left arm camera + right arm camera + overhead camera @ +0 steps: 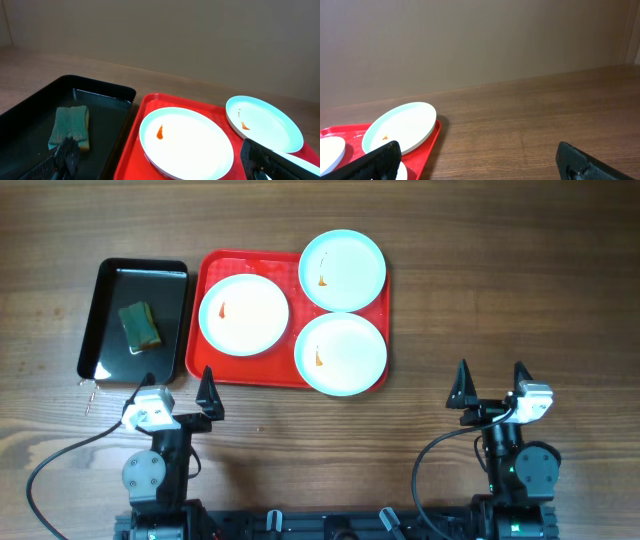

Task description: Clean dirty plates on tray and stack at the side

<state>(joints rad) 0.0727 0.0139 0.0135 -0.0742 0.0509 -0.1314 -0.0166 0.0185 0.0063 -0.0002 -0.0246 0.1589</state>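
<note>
From above, the red tray (pixel 212 268) lies on the wooden bench (pixel 520 270) left of centre, towards the far edge, and it carries all three plates. The left plate (pixel 243 313) sits flat inside it. The far plate (pixel 342 270) overlaps the tray's far right corner and the near plate (pixel 341 353) reaches over its near right rim. Each plate has a small orange-red smear on its left part. Just beside the tray, towards the left edge, a black tray (pixel 108 280) holds a green sponge (pixel 139 324). The left gripper (pixel 180 385) is at the near edge, below the gap between the two trays, with its fingers spread apart and empty. The right gripper (pixel 491 380) is near the near right corner, also spread and empty, well apart from the plates. In the left wrist view, the sponge (pixel 70 127) lies in the black tray (pixel 107 90). The left plate (pixel 186 142) and far plate (pixel 264 122) show on the red tray (pixel 150 102), between the two dark fingers (pixel 65 157), which touch nothing. In the right wrist view, the far plate (pixel 400 127) rests tilted on the tray's rim (pixel 431 142) at the lower left, with bare wood ahead. The fingers (pixel 590 160) stand wide apart at the bottom corners.
</note>
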